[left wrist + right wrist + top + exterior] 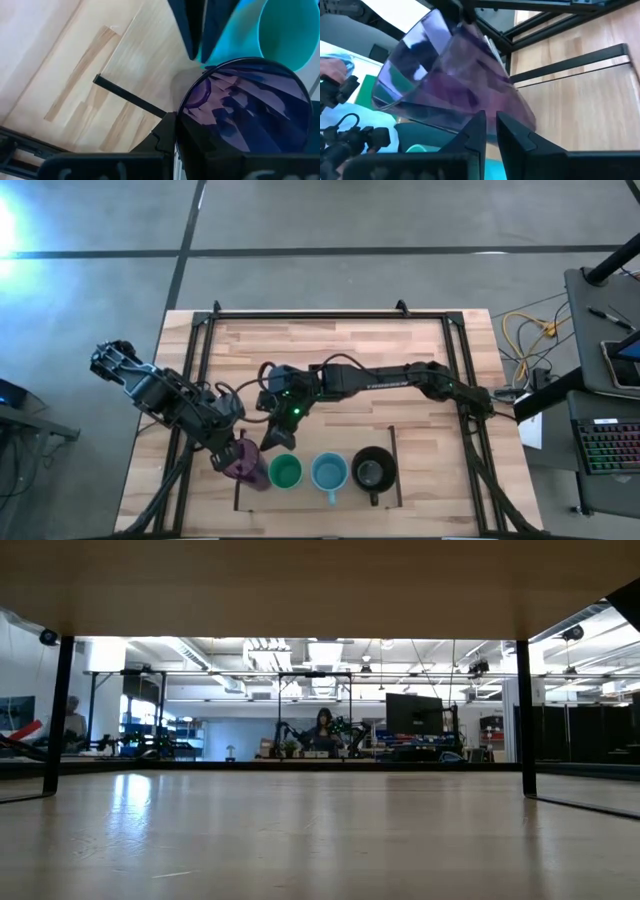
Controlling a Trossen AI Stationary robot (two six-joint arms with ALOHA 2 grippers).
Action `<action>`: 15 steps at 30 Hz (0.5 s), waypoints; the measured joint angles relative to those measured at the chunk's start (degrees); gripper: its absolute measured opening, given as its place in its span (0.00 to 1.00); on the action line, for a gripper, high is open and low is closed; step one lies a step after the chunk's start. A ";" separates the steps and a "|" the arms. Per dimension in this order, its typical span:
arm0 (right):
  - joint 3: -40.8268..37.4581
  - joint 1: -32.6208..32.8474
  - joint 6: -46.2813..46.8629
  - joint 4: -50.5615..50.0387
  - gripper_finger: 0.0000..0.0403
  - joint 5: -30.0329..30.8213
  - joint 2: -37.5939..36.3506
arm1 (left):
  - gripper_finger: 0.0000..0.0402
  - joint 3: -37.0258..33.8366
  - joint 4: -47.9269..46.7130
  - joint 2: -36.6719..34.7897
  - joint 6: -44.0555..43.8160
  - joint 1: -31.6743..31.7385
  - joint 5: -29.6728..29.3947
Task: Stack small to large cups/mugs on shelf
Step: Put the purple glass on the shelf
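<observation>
Holding the purple tumbler [245, 463] clamped in your left gripper [228, 452] at lower left, keep it level while the right gripper [276, 442], fingers nearly together, reaches in beside it.

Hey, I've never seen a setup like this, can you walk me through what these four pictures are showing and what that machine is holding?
It is a robot with two dark arms at a wooden table. One picture looks straight down on it, one looks level across the tabletop into the room behind, and two come from cameras on the arms' wrists. Near the front edge, in an area marked by thin dark lines, stand a green cup, a light-blue mug and a black mug in a row. The left end effector is shut on a tilted purple tumbler beside the green cup. The right end effector reaches in at the purple tumbler, its fingers nearly together.
</observation>
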 joint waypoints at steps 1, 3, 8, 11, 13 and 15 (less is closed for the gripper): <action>0.00 0.13 0.01 0.02 0.09 -0.02 0.00 | 0.00 0.00 0.02 0.02 0.00 0.00 -0.22; 0.00 0.41 0.02 0.01 0.09 -0.04 0.00 | 0.00 0.06 0.04 0.11 0.02 0.00 -0.20; -0.12 1.08 -0.02 -0.05 0.09 -0.11 0.00 | 0.00 0.07 -0.12 0.15 0.07 0.00 -0.18; -0.22 1.15 -0.33 -0.17 0.09 -0.44 0.00 | 0.00 0.31 -0.22 0.20 -0.21 0.00 -0.22; -0.26 1.15 -0.75 -0.23 0.09 -0.44 0.00 | 0.00 0.31 -0.14 0.20 -0.35 0.00 -0.28; -0.26 1.13 -1.12 -0.27 0.09 -0.42 0.00 | 0.00 0.31 -0.11 0.20 -1.42 0.00 -0.46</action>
